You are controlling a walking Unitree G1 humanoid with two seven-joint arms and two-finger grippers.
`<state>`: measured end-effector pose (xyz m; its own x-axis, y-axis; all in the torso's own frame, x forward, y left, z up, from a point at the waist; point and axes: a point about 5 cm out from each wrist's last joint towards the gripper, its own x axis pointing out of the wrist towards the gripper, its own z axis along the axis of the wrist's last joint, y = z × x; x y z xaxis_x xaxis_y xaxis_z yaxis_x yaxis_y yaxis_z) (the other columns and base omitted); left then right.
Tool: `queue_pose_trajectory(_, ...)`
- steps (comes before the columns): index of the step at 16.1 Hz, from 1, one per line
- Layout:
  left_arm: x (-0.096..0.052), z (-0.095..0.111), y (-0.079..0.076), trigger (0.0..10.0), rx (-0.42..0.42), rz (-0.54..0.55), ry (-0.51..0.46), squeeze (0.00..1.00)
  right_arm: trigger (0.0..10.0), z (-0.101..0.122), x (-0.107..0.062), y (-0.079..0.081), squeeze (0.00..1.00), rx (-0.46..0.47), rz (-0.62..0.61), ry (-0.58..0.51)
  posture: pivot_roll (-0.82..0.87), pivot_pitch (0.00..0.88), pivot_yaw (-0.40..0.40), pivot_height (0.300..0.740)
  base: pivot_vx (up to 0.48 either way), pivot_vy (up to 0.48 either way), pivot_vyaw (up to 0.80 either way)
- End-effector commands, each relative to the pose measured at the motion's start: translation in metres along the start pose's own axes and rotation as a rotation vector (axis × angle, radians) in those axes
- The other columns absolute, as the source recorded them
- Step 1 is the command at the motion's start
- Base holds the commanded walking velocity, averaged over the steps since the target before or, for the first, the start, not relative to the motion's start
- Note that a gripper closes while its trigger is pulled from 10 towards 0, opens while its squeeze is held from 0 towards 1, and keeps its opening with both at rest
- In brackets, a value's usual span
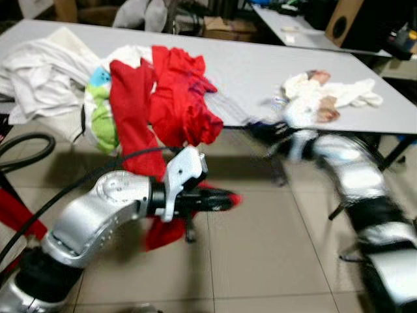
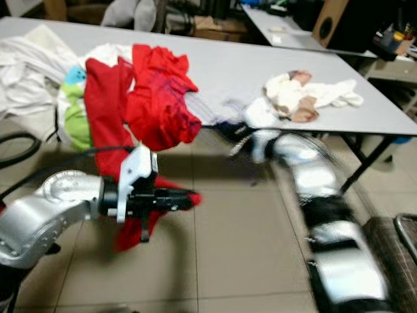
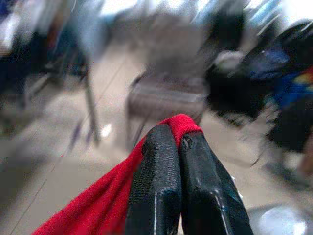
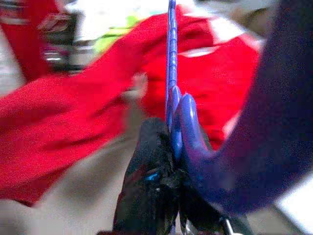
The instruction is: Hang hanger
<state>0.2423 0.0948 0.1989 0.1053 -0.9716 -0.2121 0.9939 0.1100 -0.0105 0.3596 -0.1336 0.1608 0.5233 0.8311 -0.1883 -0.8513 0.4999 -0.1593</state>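
Our left pincer [image 1: 225, 199] pinches the red cloth garment [image 1: 176, 98] draped over the grey tabletop [image 1: 260, 72] front edge; our right pincer [image 4: 168, 196] clamps the blue plastic hanger [image 4: 172, 73], ready for threading.

Even, bright indoor light is seen throughout; the right arm [image 1: 365, 189] is smeared by motion blur (its edges ghosted), and both wrist backgrounds are rendered soft and unfocused.

A heap of clothes [image 1: 156, 91] lies on the tabletop [image 1: 247, 65] at its near left edge, hanging over it; a small bundle of cloth [image 1: 326, 94] lies to the right.
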Motion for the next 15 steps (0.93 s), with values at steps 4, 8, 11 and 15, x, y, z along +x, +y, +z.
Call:
queue_pose_trajectory(4, -0.017, 0.053, -0.020, 10.0, 0.038, -0.175, -0.187, 0.00, 10.0, -0.031, 0.025, 0.034, 0.00, 0.071, 0.286, 0.136, 0.11, 0.000, -0.165, 0.740, 0.000, 0.000, 0.00)
queue_pose_trajectory(8, -0.020, 0.081, -0.018, 10.0, 0.025, -0.209, -0.379, 0.00, 10.0, -0.074, 0.014, 0.071, 0.00, 0.065, 0.531, 0.270, 0.10, 0.000, -0.149, 0.740, 0.000, 0.000, 0.00)
queue_pose_trajectory(11, -0.023, 0.090, -0.015, 10.0, -0.007, -0.222, -0.443, 0.00, 10.0, -0.100, -0.009, 0.080, 0.00, 0.095, 0.547, 0.325, 0.07, 0.000, -0.129, 0.740, 0.000, 0.000, 0.00)
queue_pose_trajectory(15, -0.010, 0.036, 0.028, 10.0, -0.072, 0.186, -0.216, 0.00, 10.0, -0.104, -0.051, 0.049, 0.00, 0.074, 0.135, 0.277, 0.05, 0.000, -0.114, 0.740, 0.000, 0.000, 0.00)
